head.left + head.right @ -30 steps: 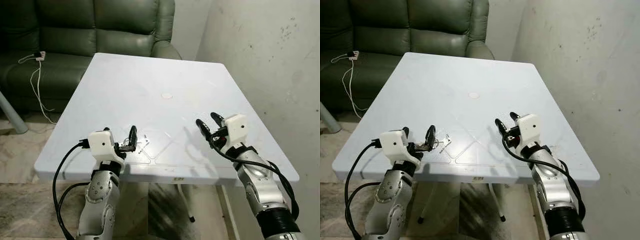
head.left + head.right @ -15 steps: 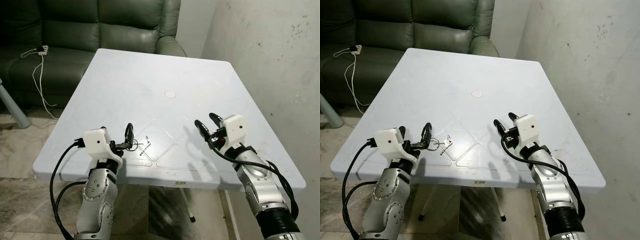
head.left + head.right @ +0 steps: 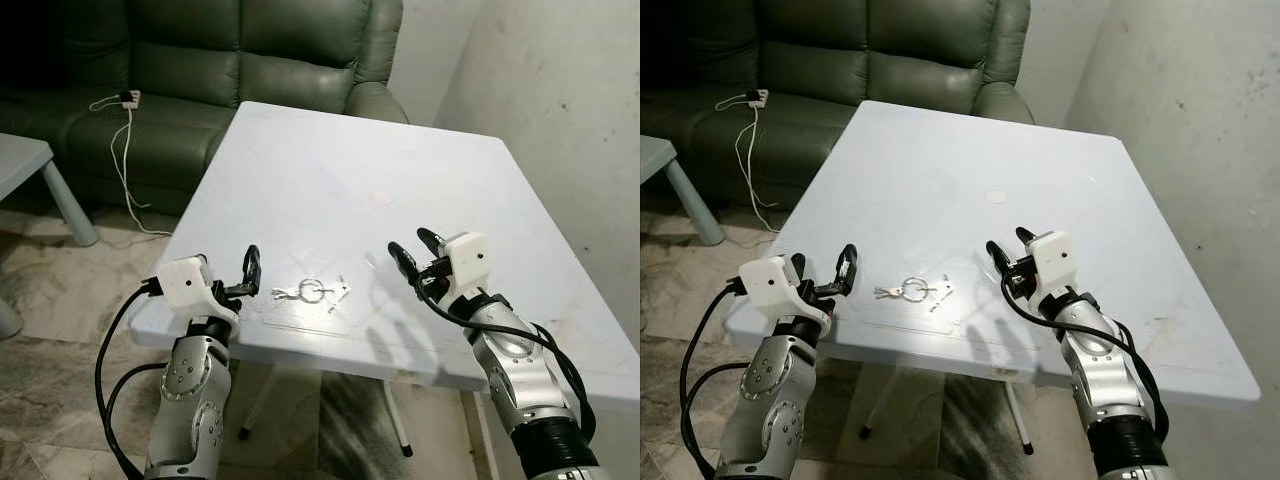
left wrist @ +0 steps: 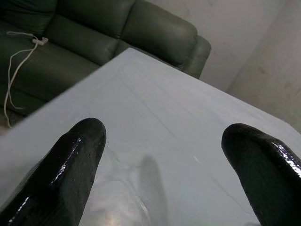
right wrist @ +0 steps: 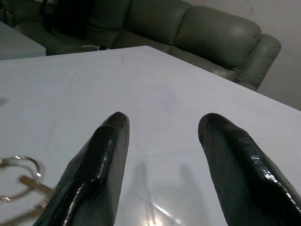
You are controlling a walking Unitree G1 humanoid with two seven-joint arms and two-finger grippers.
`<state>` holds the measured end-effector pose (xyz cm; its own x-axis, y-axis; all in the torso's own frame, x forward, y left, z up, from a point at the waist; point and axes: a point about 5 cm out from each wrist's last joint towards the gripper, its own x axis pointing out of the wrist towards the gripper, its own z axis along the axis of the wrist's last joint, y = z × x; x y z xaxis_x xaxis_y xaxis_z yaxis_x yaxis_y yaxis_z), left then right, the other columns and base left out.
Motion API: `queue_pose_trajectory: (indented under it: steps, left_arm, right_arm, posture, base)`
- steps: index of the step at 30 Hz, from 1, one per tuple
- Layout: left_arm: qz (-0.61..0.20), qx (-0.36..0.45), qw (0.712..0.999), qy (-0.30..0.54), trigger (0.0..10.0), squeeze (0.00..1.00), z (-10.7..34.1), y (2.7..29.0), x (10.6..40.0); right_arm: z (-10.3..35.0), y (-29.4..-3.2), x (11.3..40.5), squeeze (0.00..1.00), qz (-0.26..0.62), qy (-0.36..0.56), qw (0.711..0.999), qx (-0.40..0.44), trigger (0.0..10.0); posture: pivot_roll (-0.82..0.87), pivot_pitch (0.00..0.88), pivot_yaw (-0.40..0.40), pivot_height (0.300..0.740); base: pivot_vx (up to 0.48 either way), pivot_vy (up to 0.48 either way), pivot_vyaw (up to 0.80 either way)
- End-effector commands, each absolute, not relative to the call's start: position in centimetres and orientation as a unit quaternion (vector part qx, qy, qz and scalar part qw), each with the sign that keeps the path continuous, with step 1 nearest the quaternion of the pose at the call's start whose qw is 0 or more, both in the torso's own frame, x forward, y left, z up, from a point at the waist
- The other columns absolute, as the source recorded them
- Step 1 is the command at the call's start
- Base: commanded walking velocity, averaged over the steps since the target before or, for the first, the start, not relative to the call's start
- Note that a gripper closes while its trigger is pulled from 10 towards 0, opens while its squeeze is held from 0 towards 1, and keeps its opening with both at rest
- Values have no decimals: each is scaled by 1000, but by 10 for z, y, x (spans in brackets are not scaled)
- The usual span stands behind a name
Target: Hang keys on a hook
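Lying on the table (image 3: 420, 170), keys (image 3: 912, 291) (possibly 2) between parted, empty grippers (image 3: 845, 265) (image 3: 1006, 245).

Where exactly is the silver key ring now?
The silver key ring with keys lies flat near the white plastic table's front edge, between the open left gripper and right gripper.

- A white square table (image 3: 330, 170) stands beside a pale, stained wall (image 3: 560, 110).
- A dark green leather sofa (image 3: 250, 50) sits past the table's far edge.
- A white cable (image 3: 122, 150) trails off the sofa seat to the tiled floor (image 3: 60, 330).
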<state>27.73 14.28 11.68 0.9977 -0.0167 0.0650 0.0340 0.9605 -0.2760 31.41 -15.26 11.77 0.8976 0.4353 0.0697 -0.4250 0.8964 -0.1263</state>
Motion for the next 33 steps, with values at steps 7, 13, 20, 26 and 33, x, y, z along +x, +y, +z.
queue_pose_trajectory:
  steps: [7, 13, 20, 26, 33]
  left_arm:
    - [-19, -151, 988, -38, 10000, 0, 122, 138, 280]
    - [-19, -151, 988, -38, 10000, 0, 123, 138, 280]
    - [-20, -150, 988, -38, 10000, 0, 123, 138, 280]
    - [-20, -148, 988, -38, 10000, 0, 123, 138, 281]
    - [-16, -140, 989, -44, 10000, 0, 126, 138, 284]
  right_arm:
    - [120, -158, 314, 0, 218, -50, 973, -60, 10000]
    - [120, -157, 314, 0, 218, -51, 973, -59, 10000]
    - [120, -157, 313, 0, 217, -51, 973, -57, 10000]
    - [120, -157, 313, 0, 217, -51, 973, -57, 10000]
    - [120, -156, 313, 0, 213, -52, 974, -53, 10000]
  posture:
    - [81, 35, -149, 740]
    - [81, 34, -147, 740]
    - [79, 36, -145, 740]
    - [80, 35, -145, 740]
    - [85, 25, -140, 740]
  base:
    - [0, 404, 0]
    - [0, 419, 0]
    - [0, 419, 0]
    - [0, 417, 0]
    - [0, 0, 0]
